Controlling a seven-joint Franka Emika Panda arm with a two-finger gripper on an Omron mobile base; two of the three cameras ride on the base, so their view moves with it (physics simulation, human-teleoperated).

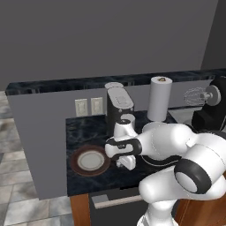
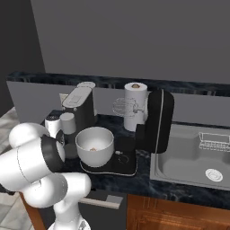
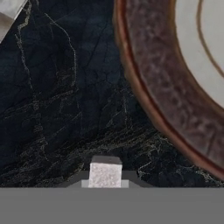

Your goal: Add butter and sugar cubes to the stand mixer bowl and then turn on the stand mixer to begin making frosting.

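My gripper (image 3: 105, 178) is shut on a tiny whitish sugar cube (image 3: 105, 174), low over the dark marble counter (image 3: 65, 109). The hand (image 1: 125, 162) hangs just right of the brown-rimmed plate (image 1: 90, 161). In the right base view the off-white stand mixer bowl (image 2: 94, 144) sits on the black stand mixer's (image 2: 158, 121) flat base, under the raised whisk (image 2: 122, 107). A small tan bit (image 2: 93, 148) lies at the bowl's bottom. The mixer's head (image 1: 211, 106) also stands at the far right of the left base view. The butter is that tan bit.
A dark coffee machine (image 1: 119, 106) and a paper towel roll (image 1: 159, 98) stand at the back of the counter. A small spout (image 2: 67, 122) sits on the coffee machine. A steel sink (image 2: 193, 157) lies right of the mixer. The plate's rim (image 3: 175, 109) is close to the gripper.
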